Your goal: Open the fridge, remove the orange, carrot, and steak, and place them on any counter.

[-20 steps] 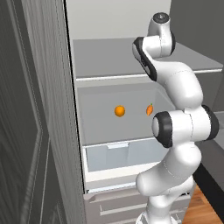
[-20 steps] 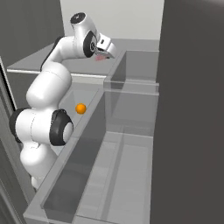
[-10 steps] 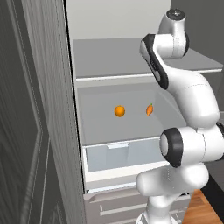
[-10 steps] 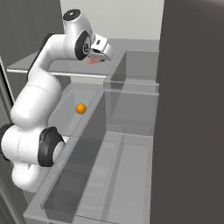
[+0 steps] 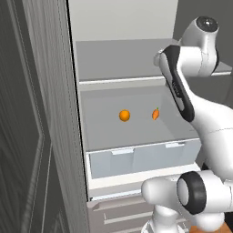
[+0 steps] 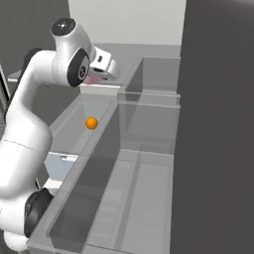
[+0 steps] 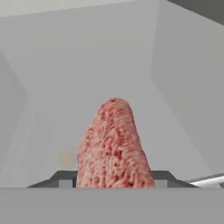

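From the left base view, the fridge stands open, its white inside bare but for two things on the middle shelf: the orange towards the centre and the carrot near it on the right, apart from each other. The arm reaches in at the level of the upper shelf.

From the right base view, the gripper sits at the edge of that upper shelf with a pink sliver of the steak under it. The orange lies lower down on the middle shelf.

In the hand view, the steak rises from between the finger tips and the jaws stand part closed on its near end, so it looks held. It is likely a light, limp slab with a slick surface, so a grip across its middle, on the flat faces, would probably keep it from sagging or sliding out on the way to a counter.
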You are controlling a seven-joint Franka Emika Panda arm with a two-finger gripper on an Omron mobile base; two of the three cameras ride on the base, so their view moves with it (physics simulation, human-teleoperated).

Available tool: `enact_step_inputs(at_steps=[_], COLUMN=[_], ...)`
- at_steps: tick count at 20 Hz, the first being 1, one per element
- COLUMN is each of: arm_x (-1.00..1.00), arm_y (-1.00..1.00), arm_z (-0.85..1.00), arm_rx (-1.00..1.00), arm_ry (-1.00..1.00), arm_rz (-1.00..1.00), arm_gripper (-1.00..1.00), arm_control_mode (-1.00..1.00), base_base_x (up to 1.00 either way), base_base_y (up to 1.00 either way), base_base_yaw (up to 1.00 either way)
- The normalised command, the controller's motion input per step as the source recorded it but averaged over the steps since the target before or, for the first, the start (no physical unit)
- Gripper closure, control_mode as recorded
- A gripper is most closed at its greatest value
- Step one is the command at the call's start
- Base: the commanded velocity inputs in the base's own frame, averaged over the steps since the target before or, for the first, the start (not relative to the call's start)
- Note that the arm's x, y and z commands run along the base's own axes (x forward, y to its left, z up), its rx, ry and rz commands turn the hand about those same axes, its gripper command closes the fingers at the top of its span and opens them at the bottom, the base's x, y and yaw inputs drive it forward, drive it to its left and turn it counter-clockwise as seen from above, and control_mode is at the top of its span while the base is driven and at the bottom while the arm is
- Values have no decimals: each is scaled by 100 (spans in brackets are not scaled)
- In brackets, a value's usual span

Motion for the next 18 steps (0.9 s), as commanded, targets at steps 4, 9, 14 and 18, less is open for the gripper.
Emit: enact_step_inputs(at_steps=[4,9,14,18], arm_x=[-100,-100,-100,-100], arm_y=[31,15,0,0], arm_z=[0,0,8,2], arm_rx=[0,0,0,0], arm_ry=[0,1,4,1], arm_rz=[7,3,0,0], arm_gripper=[100,100,100,100], arm_control_mode=[-100,-100,-100,-100], base_base_x=[0,0,0,0], base_base_y=[0,0,0,0], base_base_yaw=[0,0,0,0])
